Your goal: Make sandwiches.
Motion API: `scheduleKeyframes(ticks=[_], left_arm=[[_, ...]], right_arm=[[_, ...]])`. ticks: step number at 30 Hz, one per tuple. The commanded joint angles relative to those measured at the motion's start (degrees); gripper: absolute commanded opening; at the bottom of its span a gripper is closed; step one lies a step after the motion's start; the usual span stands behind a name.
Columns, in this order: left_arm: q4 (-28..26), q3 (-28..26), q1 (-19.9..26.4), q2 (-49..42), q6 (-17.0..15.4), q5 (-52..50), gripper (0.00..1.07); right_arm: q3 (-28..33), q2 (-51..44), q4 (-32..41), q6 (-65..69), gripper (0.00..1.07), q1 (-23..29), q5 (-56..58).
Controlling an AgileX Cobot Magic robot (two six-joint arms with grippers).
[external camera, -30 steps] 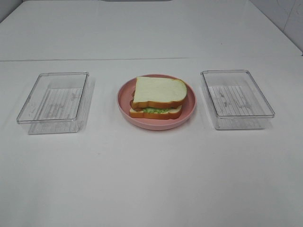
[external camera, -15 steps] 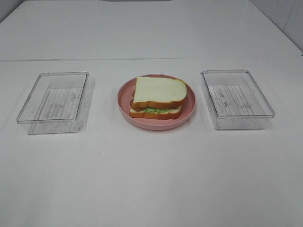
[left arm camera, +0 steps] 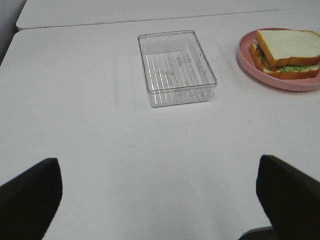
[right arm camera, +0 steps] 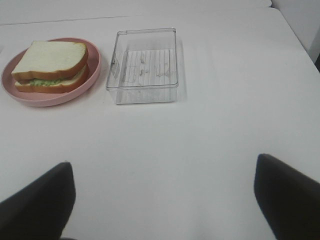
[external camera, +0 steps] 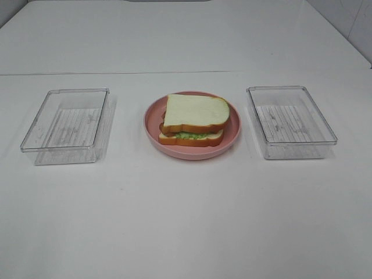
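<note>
One sandwich: a toy stack of two white bread slices with orange-brown crust [external camera: 194, 120] and a green lettuce leaf [external camera: 192, 135] showing between them, sitting on a round pink plate [external camera: 232, 136] at the middle of the white bench [external camera: 186, 221].
Other fillings: none can be made out from any view; only the lettuce edge shows.
Left side: a clear rectangular plastic tray [external camera: 65, 124] with a ribbed floor, well apart from the plate, nothing inside.
Right side: a matching clear rectangular plastic tray [external camera: 290, 121], just beside the plate, also holding nothing.
Left pincer [left arm camera: 160, 195]: released, its two dark fingers wide apart at the edges of the left wrist view, nothing between them, well back from the tray.
Right pincer [right arm camera: 165, 195]: released likewise, dark fingers spread, clear of plate and tray.
High view: neither arm reaches into it.
Step in hand: by the look of it, assembly is finished, with the top slice on and both trays emptied.
Next move: likely none beyond keeping both arms back; if the stack needed squaring, a gentle nudge of the slightly offset top slice would do.
Writing: no brand, label or lettering is readable anywhere.
</note>
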Motion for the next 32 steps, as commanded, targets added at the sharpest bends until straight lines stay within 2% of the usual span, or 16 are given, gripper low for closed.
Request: scheduleKeyframes(ticks=[1,32], left_arm=[[-0.52,0.29,-0.11,-1.15,-0.11,-0.69,0.98],[-0.52,0.29,-0.11,-1.03,-0.11,-0.69,0.98]], right_arm=[[0.17,-1.38,-0.06,-0.69,0.92,0.0,0.23],[0.17,-1.38,-0.06,-0.69,0.92,0.0,0.23]])
